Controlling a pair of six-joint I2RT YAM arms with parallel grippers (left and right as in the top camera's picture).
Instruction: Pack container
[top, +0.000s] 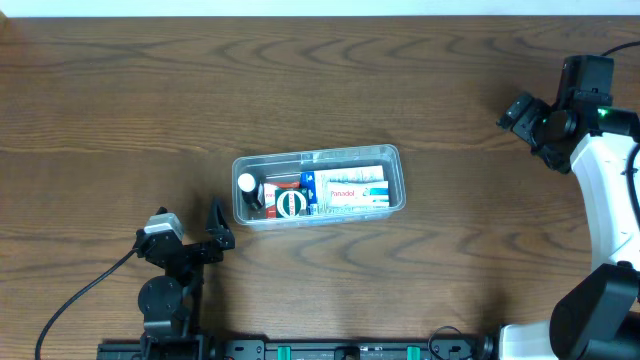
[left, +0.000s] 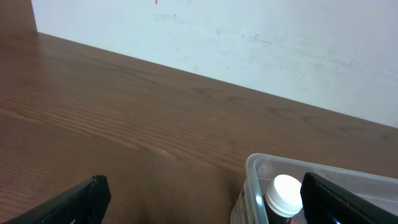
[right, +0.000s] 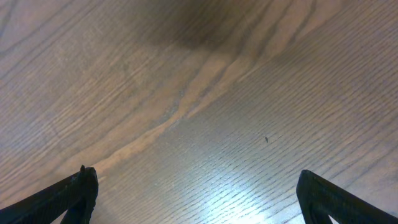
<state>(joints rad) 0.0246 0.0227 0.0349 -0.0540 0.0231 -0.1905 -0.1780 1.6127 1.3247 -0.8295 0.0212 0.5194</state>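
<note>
Nearest me, my left gripper (left: 204, 186) sits well above the table (top: 120, 100) with its fingers spread wide. It is just beside the near-left corner of the container (top: 318, 154). That tub lies mid-table with its long side running left to right. It holds a white-capped bottle (top: 246, 183) at its left end and a Panadol box (top: 348, 190) further right. Farther off, well to the right, my right gripper (right: 196, 176) hangs over wood grain, fingers likewise wide apart.

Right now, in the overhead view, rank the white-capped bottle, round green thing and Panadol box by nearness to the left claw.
1. White-capped bottle, left end of the container, nearest the left claw.
2. Round green thing, middle.
3. Panadol box, right part.
</note>
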